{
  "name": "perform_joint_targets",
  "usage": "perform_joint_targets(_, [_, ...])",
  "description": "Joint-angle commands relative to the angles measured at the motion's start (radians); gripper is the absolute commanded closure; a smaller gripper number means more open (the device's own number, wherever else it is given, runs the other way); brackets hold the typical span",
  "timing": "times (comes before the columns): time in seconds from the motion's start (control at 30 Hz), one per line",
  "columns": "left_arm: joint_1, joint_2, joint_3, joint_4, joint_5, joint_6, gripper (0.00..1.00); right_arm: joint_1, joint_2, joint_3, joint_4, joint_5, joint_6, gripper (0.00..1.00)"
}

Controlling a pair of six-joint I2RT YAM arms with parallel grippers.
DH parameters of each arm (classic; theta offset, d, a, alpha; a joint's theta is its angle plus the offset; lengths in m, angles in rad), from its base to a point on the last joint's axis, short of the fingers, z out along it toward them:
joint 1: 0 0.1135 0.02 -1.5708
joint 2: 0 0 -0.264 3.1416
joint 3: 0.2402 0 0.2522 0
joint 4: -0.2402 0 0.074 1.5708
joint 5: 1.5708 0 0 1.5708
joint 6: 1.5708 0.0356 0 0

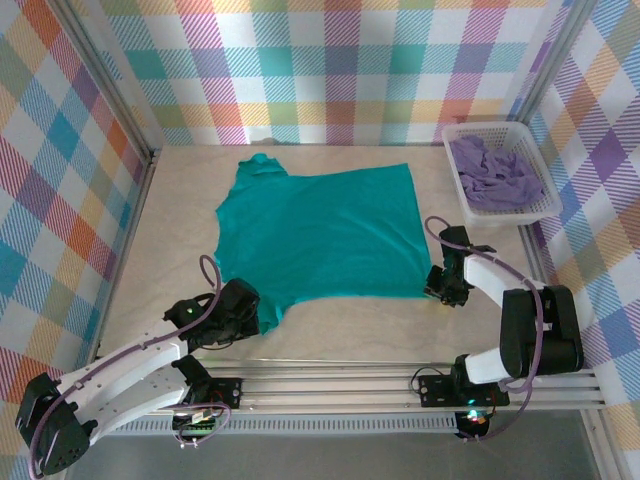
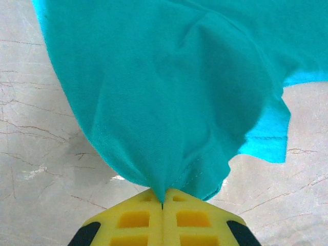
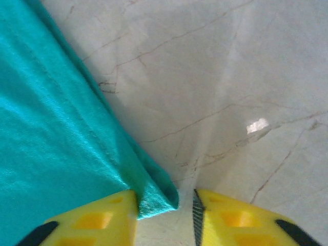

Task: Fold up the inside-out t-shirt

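Teal t-shirt [image 1: 320, 235] lies mostly flat mid-table on the pale, crack-veined marble-look table [image 1: 340, 335]. It is a soft matte knit with a bunched sleeve at the far left and a straight hem edge on the right. Left gripper [image 1: 258, 318] sits at the shirt's near-left part. In the wrist view its yellow foam-like, waffle-cut fingertips [image 2: 163, 202] are pressed together on a gathered pinch of cloth [image 2: 169, 87], which fans upward in folds from the pinch. Right gripper [image 1: 437, 290] is at the near-right corner. Close up, its jaws [image 3: 166, 207] stand partly apart with the stitched hem corner [image 3: 154, 197] between them; the cloth touches one pad [image 3: 102, 218] and the other pad is clear of it. White plastic mesh basket [image 1: 487, 127] stands far right, holding a crumpled lavender garment [image 1: 495, 175]. Plaid fabric walls [image 1: 330, 70] surround the table.
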Motion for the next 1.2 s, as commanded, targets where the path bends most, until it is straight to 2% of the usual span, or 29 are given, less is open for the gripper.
perform_joint_targets(0.0, [0.018, -0.016, 0.025, -0.028, 0.012, 0.027, 1.00, 0.008, 0.024, 0.005, 0.101, -0.096, -0.010, 0.76])
perform_joint_targets(0.17, [0.052, -0.028, 0.047, -0.054, 0.013, 0.052, 1.00, 0.009, -0.014, 0.004, 0.099, -0.106, -0.024, 0.91])
perform_joint_targets(0.27, [0.077, -0.042, 0.063, -0.068, 0.038, 0.060, 1.00, 0.008, -0.045, -0.005, 0.076, -0.104, -0.027, 0.94])
perform_joint_targets(0.43, [0.156, -0.062, 0.136, -0.107, 0.066, 0.113, 1.00, 0.008, -0.096, -0.008, 0.069, -0.104, -0.032, 0.95])
perform_joint_targets(0.6, [0.350, -0.019, 0.253, -0.098, 0.117, 0.246, 1.00, -0.003, -0.089, 0.064, 0.073, -0.136, -0.104, 0.93])
perform_joint_targets(0.77, [0.491, 0.096, 0.342, 0.040, 0.127, 0.315, 1.00, -0.015, 0.025, 0.180, 0.113, -0.197, -0.153, 0.91])
perform_joint_targets(1.0, [0.529, 0.313, 0.457, 0.138, 0.116, 0.360, 1.00, -0.020, 0.176, 0.359, 0.108, -0.218, -0.194, 0.90])
perform_joint_targets(1.17, [0.538, 0.397, 0.481, 0.169, 0.108, 0.373, 1.00, -0.020, 0.250, 0.437, 0.108, -0.234, -0.199, 0.89])
